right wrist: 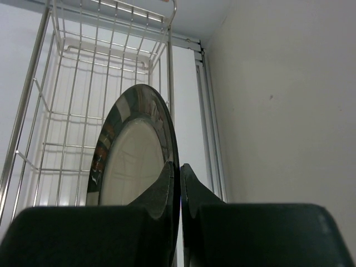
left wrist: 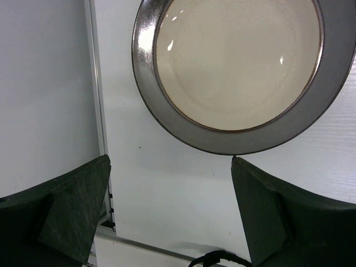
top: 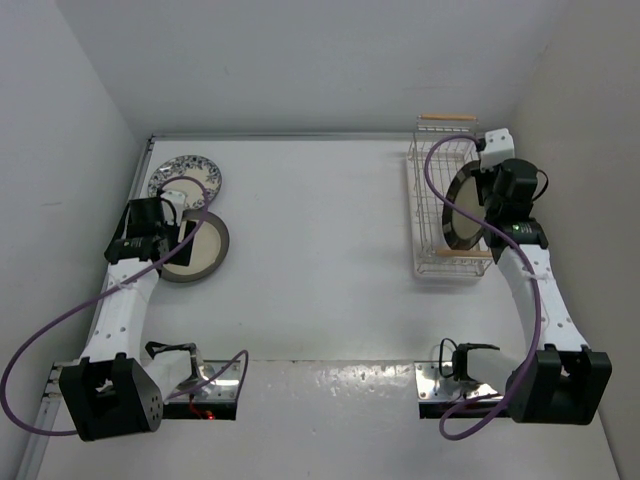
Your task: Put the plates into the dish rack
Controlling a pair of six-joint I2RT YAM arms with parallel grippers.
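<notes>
The plate with the black rim point(top: 462, 210) stands on edge inside the dish rack point(top: 415, 215), at about 2 o'clock on the table point(top: 320, 260). The right gripper point(top: 490, 200) is clamped on its rim from the 3 o'clock side. In the right wrist view the two fingers point(right wrist: 194, 194) pinch the plate with the black rim point(right wrist: 133, 167) with no gap left. They hide its lower edge, so I cannot tell whether it rests on the rack's floor. The wires of the dish rack point(right wrist: 83, 83) run on behind the plate, and their near end is cut off by the gripper point(right wrist: 178, 172). From above, the right arm covers part of the rack's 3 o'clock side. A wooden handle point(top: 447, 118) shows at the rack's 12 o'clock end and another at its 6 o'clock end.

The other two plates lie flat at about 10 o'clock on the table. A purple cable point(top: 186, 179) loops across the floral plate point(top: 200, 165). The grey-rimmed plate point(top: 205, 255) sits just at its 6 o'clock. The arm hides the spot between them, so I cannot tell whether they touch.

The left gripper point(top: 178, 232) hangs over the 9 o'clock part of the grey-rimmed plate. In the left wrist view the gripper point(left wrist: 172, 206) stands wide apart and holds nothing. The grey-rimmed plate point(left wrist: 239, 72) there is cut off at the top and right.
</notes>
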